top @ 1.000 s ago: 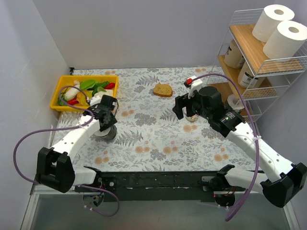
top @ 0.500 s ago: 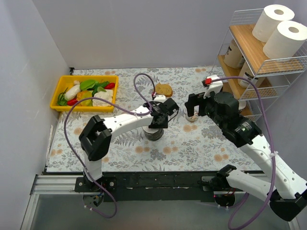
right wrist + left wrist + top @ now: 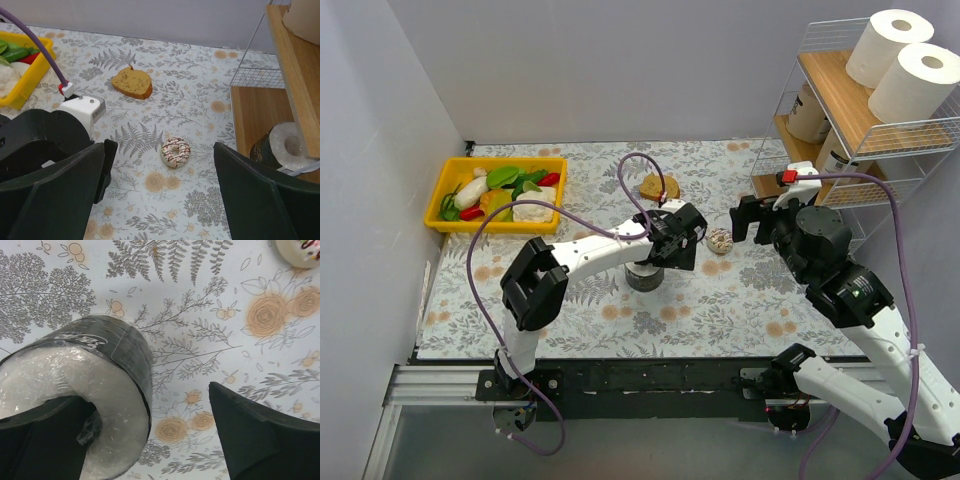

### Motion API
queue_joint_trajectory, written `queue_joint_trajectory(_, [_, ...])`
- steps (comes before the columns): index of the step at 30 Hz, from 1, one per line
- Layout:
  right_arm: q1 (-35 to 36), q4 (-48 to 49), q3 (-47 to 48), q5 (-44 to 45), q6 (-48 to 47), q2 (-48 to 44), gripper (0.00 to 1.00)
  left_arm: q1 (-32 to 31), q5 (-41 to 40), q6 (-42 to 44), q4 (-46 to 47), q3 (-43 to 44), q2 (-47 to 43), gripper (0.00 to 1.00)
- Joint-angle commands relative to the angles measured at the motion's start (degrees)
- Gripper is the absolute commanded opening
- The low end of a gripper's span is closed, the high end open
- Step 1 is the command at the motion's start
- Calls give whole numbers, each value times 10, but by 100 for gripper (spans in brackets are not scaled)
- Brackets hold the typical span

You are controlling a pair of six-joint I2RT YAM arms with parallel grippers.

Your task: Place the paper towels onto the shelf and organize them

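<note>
Last paper towel roll (image 3: 643, 276) stands mid-worktop (image 3: 590, 200); five sit on the shelf (image 3: 835, 95), far right.
Left end effector (image 3: 132, 405) is spread, one jaw at the roll's core; right end effector (image 3: 165, 190) gapes, empty. That jaw may tip the roll when lifting. Six rolls, one shelf.

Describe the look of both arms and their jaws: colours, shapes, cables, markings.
Both the left arm and right arm have white tubular links joined by bulky black joint housings. A purple cable loops loosely along each. The jaws are flat, matte black wedges. A small red tab sits on the right wrist's white block.
</note>
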Motion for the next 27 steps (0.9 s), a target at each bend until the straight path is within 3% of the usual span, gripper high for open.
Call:
queue_joint_trajectory(1, [2, -9, 20, -16, -16, -7, 96, 1, 33, 19, 9, 44, -40, 98])
queue_joint_trajectory(6, [2, 57, -10, -99, -20, -12, 92, 10, 0, 27, -4, 89, -73, 98])
queue_joint_trajectory(10, [2, 69, 4, -150, 16, 35, 87, 71, -1, 5, -6, 60, -121, 98])
queue_joint_trajectory(15, [1, 78, 11, -205, 47, 92, 84, 159, 39, 15, 58, -65, -243, 98])
queue_joint_trajectory(19, [9, 77, 12, -240, 70, 158, 78, 220, -15, 30, 85, -166, -344, 98])
queue_joint_trajectory(27, [106, 67, 43, -219, 68, 302, 73, 229, -114, 69, 150, -356, -510, 98])
